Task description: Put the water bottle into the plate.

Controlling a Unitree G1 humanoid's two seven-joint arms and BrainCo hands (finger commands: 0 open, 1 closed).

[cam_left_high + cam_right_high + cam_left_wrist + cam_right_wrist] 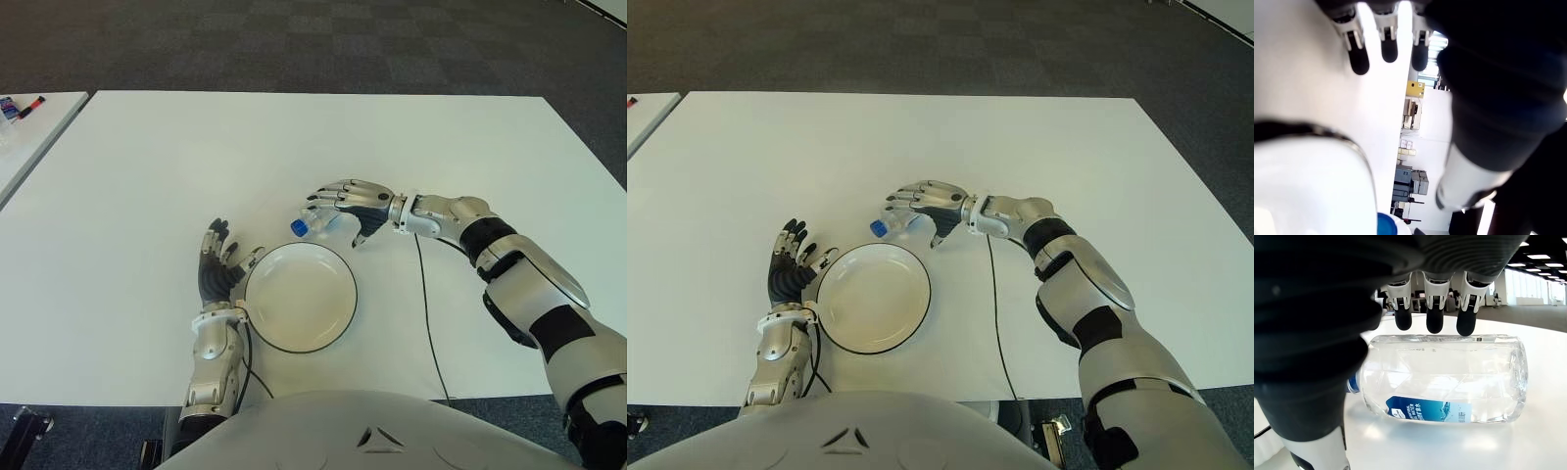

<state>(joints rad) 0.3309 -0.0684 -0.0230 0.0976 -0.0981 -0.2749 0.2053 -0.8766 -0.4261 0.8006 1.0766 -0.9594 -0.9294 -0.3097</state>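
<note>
The clear water bottle (315,224) with a blue cap (299,228) lies on its side on the white table (294,147), just beyond the white, dark-rimmed plate (299,299). My right hand (343,211) arches over it, open. In the right wrist view the fingertips (1434,323) reach the bottle's (1449,382) far upper edge, while the thumb stays on the near side without closing on it. The bottle rests on the table. My left hand (217,262) shows flat and open on the plate's left side, thumb close to the rim.
A black cable (427,313) runs from my right wrist across the table to its near edge, right of the plate. A second white table (29,132) stands at far left with small items (20,106) on it. Dark carpet lies beyond.
</note>
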